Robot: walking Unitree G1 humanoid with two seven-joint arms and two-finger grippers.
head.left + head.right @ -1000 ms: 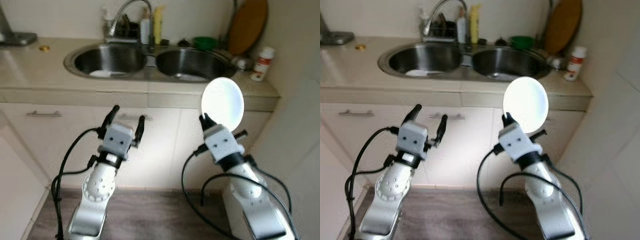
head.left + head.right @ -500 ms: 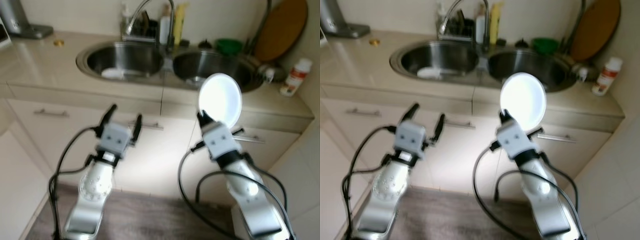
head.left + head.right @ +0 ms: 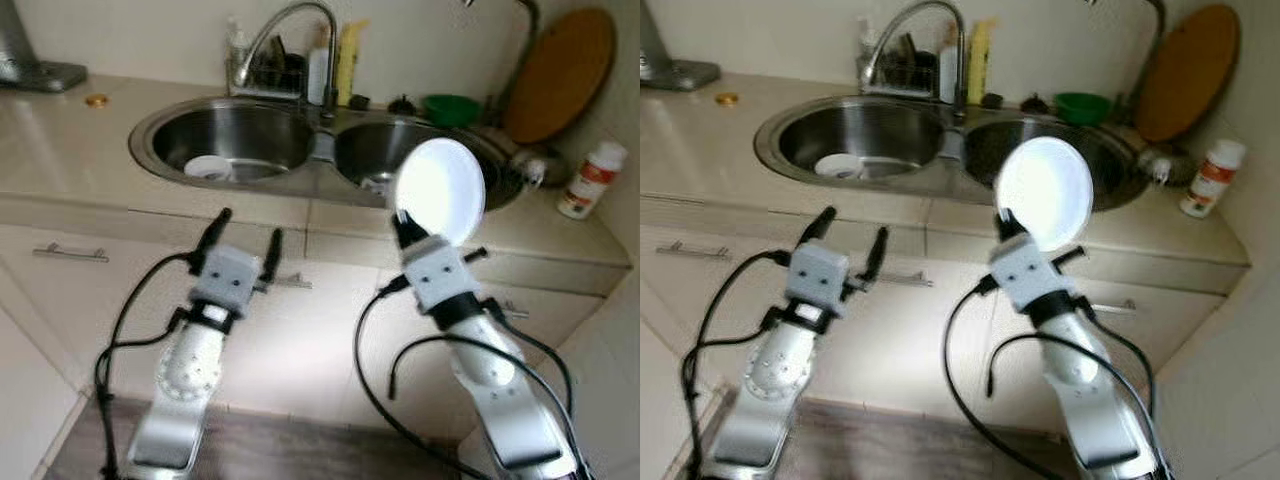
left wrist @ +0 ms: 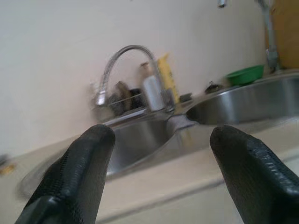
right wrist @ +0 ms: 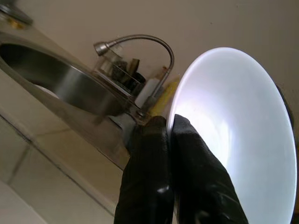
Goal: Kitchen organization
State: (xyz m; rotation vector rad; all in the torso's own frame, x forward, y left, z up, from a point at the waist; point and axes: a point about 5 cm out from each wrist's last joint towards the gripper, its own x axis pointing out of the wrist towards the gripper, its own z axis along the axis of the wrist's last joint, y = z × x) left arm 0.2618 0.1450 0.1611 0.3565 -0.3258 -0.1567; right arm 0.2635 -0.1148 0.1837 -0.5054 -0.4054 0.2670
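Right gripper (image 3: 402, 222) pinches a white plate (image 3: 440, 191) upright by its rim, the double sink (image 3: 250, 140) just beyond holding 1 white dish (image 3: 209, 167); left gripper (image 3: 245, 232) hovers alongside, fingers spread, empty.

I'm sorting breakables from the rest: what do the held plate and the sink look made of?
The white plate, pinched by the right gripper, looks like glossy ceramic, possibly melamine: it glares brightly. The double sink looks like brushed stainless steel: grey, with soft reflections.

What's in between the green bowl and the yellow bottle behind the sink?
In the left eye view, small dark items sit between the green bowl and the yellow bottle; they are too blurred to identify.
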